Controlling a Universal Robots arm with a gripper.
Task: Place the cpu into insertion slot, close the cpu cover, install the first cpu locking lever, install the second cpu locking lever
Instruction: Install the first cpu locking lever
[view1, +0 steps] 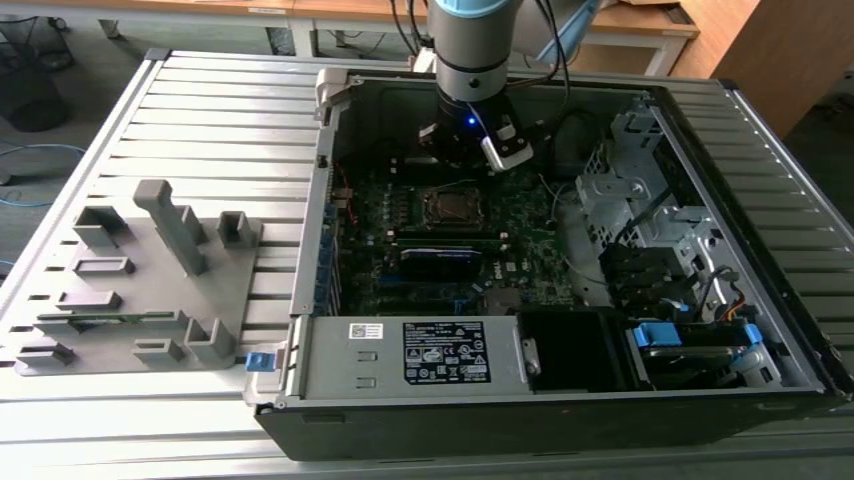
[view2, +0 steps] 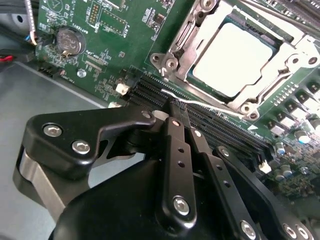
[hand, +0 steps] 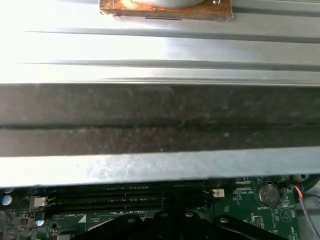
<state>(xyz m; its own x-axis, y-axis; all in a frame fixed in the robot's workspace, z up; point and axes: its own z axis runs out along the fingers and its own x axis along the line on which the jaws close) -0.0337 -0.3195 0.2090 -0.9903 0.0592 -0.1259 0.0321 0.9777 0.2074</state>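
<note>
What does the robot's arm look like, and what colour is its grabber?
The arm is a round silver-grey tube with a light blue cap, a tiny blue light and black cables alongside. The gripper is black, built of jointed bars with shiny silver screws.

The cpu (view2: 234, 57) is a small flat square with a pale grey top. It lies flat inside the insertion slot (view1: 427, 206), a dark square socket on the green board (view2: 107, 45). The cpu cover (view2: 186, 40) is a thin shiny metal frame with a big square window. It lies flat around the cpu's edges.
</note>
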